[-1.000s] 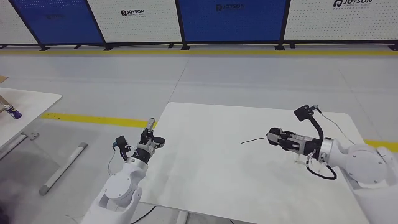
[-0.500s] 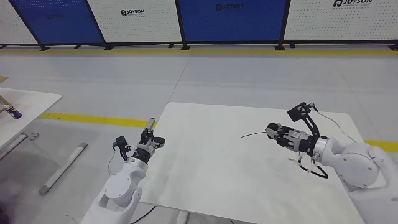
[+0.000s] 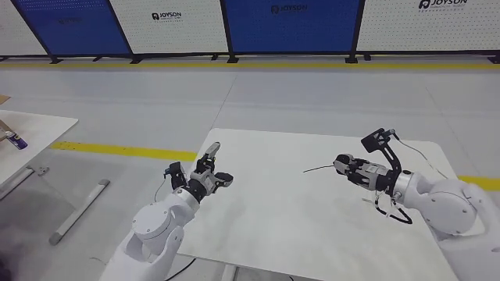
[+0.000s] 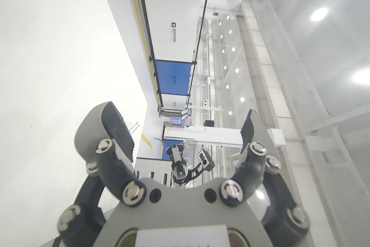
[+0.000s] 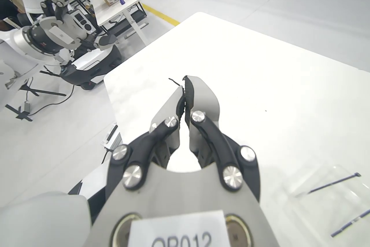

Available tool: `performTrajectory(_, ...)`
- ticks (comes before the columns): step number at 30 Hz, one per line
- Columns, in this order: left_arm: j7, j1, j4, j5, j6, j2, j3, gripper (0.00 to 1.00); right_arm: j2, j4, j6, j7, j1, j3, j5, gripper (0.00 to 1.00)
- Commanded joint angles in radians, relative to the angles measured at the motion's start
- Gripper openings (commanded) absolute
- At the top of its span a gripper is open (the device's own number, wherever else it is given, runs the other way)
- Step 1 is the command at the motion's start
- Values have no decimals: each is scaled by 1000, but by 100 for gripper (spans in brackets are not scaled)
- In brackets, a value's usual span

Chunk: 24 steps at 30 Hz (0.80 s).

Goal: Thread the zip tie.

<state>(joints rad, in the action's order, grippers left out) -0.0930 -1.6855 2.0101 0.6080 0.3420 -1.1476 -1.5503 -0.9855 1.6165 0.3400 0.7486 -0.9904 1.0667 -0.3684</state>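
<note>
A thin black zip tie (image 3: 318, 169) sticks out from my right gripper (image 3: 339, 163), which is shut on it above the right half of the white table (image 3: 273, 211). In the right wrist view the pads (image 5: 187, 95) press together and a short black end of the zip tie (image 5: 173, 81) pokes past the tips. My left gripper (image 3: 218, 165) is open over the table's left edge with nothing between its fingers (image 4: 118, 126). It faces the right gripper across a wide gap.
Two more zip ties (image 5: 332, 187) lie in a clear sleeve on the table close to the right arm. Another white table (image 3: 31, 136) with small items stands off to the left. Blue and white panels (image 3: 289, 8) line the far floor.
My left arm has swung right and forward, bringing its open gripper in over the table's left edge. The right gripper shifted slightly a second ago and has since kept still with the zip tie.
</note>
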Motion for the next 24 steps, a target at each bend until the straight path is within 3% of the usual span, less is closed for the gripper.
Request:
performTrajectory(1, 13, 9, -3, 7, -2, 2, 6, 100, 0, 0, 0, 0, 0, 0, 0, 0)
performTrajectory(15, 15, 10, -7, 3, -3, 2, 8, 100, 0, 0, 0, 0, 0, 0, 0, 0)
performTrajectory(19, -3, 28, -18, -14, -2, 1, 45, 100, 0, 0, 0, 0, 0, 0, 0, 0)
performTrajectory(21, -38, 28, -24, 28, -2, 4, 72, 100, 0, 0, 0, 0, 0, 0, 0, 0)
performTrajectory(24, -96, 28, -42, 49, -2, 27, 125, 100, 0, 0, 0, 0, 0, 0, 0, 0)
